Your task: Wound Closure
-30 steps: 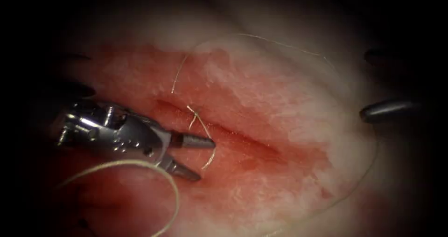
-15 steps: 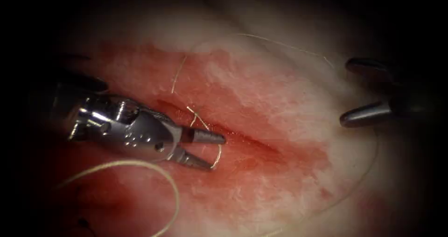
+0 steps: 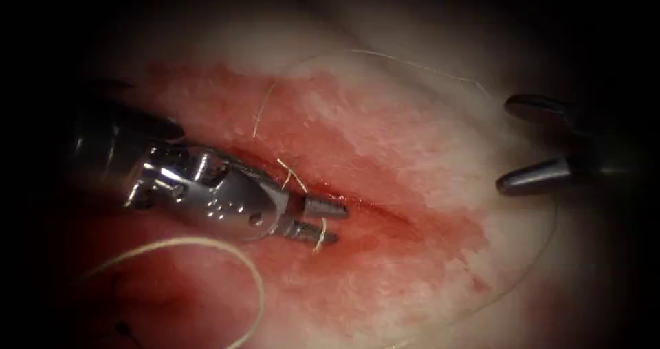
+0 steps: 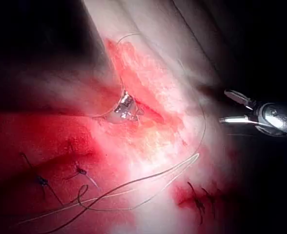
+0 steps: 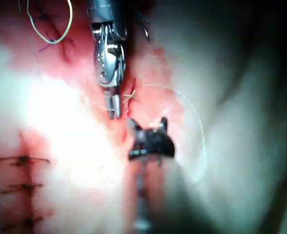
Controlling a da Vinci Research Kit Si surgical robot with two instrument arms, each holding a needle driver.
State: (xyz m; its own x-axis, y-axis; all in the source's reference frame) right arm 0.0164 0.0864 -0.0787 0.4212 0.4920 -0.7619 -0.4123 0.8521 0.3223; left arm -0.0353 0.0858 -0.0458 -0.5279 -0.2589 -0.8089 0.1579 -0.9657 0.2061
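My two tools: left tool [image 3: 328,222] nearly closed around one thread end [image 3: 320,233] beside the cut [image 3: 385,211]; right tool [image 3: 512,143] open, empty.

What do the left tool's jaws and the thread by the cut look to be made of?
Left tool: polished metal, judging by bright glints on its silvery body; jaws nearly closed around a short thread end.
Thread: pale, thin and matte, lying in soft curves; probably a flexible fibre, exact kind unclear.
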